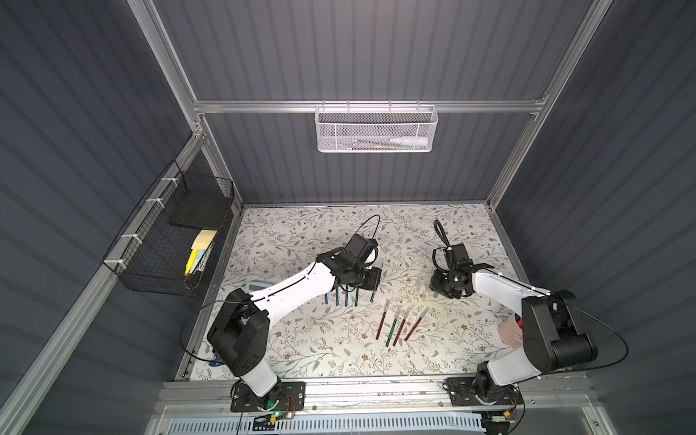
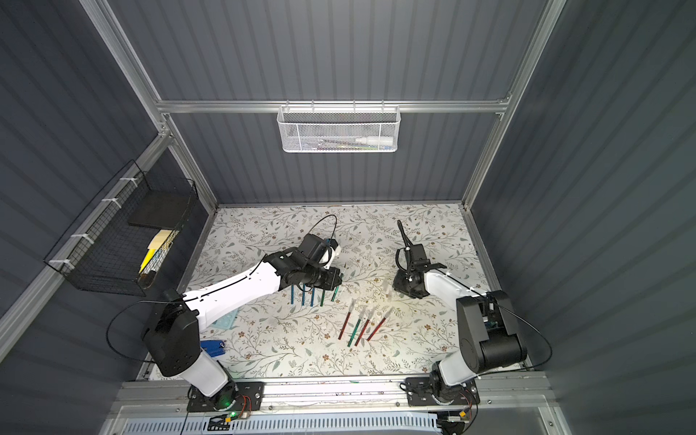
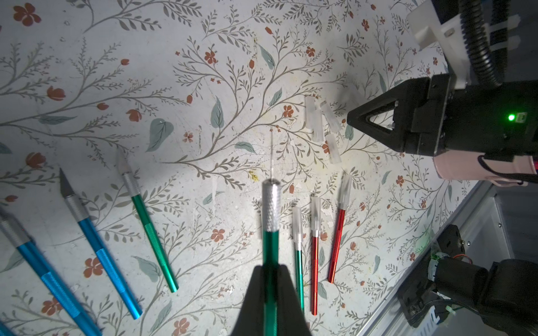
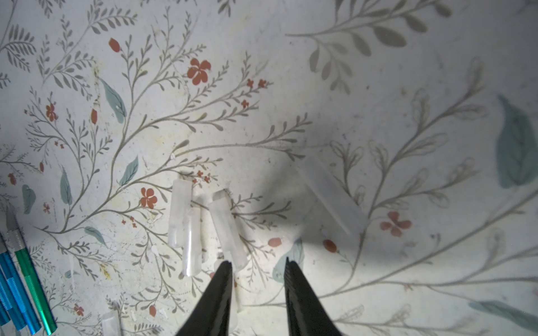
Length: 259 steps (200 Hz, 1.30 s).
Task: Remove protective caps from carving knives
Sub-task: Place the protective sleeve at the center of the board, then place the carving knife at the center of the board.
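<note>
Floral table [image 1: 301, 350]; left gripper [image 3: 270, 269] clamped on a green knife [image 3: 271, 209]; right gripper [image 4: 259, 261], jaws parted and empty; bare knives [image 3: 102, 256] beside the left gripper, capped knives [image 3: 315, 256] mid-table; loose caps [image 4: 190, 238] just ahead of the right gripper.

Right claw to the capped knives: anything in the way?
Only the loose caps, lying flat beside and partly under the open right claw, on its side toward the capped knives. They are low, so a raised claw would likely pass over them. Nothing else visible between.
</note>
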### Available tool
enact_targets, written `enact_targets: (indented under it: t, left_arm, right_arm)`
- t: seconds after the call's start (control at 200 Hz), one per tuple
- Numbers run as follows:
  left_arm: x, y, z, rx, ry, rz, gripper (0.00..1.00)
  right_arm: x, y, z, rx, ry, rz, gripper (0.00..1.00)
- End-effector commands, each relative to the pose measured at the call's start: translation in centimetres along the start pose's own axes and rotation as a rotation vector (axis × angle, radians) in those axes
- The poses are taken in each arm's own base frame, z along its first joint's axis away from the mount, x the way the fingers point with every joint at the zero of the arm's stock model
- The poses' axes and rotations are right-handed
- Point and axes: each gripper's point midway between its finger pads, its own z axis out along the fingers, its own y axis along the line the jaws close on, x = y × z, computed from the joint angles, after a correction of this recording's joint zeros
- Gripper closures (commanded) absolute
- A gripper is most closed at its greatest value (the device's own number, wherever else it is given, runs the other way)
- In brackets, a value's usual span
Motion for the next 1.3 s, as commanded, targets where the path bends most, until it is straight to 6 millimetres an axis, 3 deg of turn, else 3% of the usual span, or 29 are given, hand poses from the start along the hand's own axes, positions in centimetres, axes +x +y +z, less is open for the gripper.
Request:
enact_targets:
  t: [0.0, 0.325, 0.505, 0.635, 0.835, 1.111, 1.291]
  left_arm:
    - [0.3, 0.6, -0.4, -0.013, 0.002, -0.006, 1.0]
    - [0.5, 1.4, 0.3, -0.028, 0.016, -0.026, 1.0]
    - [1.8, 4.2, 2.6, -0.115, 0.093, -0.072, 1.0]
    - [2.6, 5.0, 3.7, -0.139, 0.125, -0.097, 1.0]
    - [2.4, 8.6, 1.0, -0.266, 0.077, -0.141, 1.0]
    - [6.2, 16.2, -2.3, -0.382, 0.063, -0.339, 1.0]
    - [6.8, 19.9, -4.4, -0.421, 0.021, -0.466, 1.0]
  right_arm:
    - [-0.3, 0.0, -0.8, -0.002, -0.015, 0.006, 0.66]
    - [-2.7, -0.3, -2.9, 0.001, -0.085, 0.015, 0.64]
    - [-2.4, 0.1, -3.0, -0.027, -0.075, 0.02, 0.64]
    - [-2.0, 0.0, -2.9, -0.031, -0.07, 0.02, 0.64]
    - [-1.9, 0.0, -2.8, -0.041, -0.066, 0.019, 0.63]
    - [-2.1, 0.5, -2.9, -0.065, -0.072, 0.015, 0.63]
    - [-2.0, 0.4, -2.6, -0.063, -0.064, 0.006, 0.63]
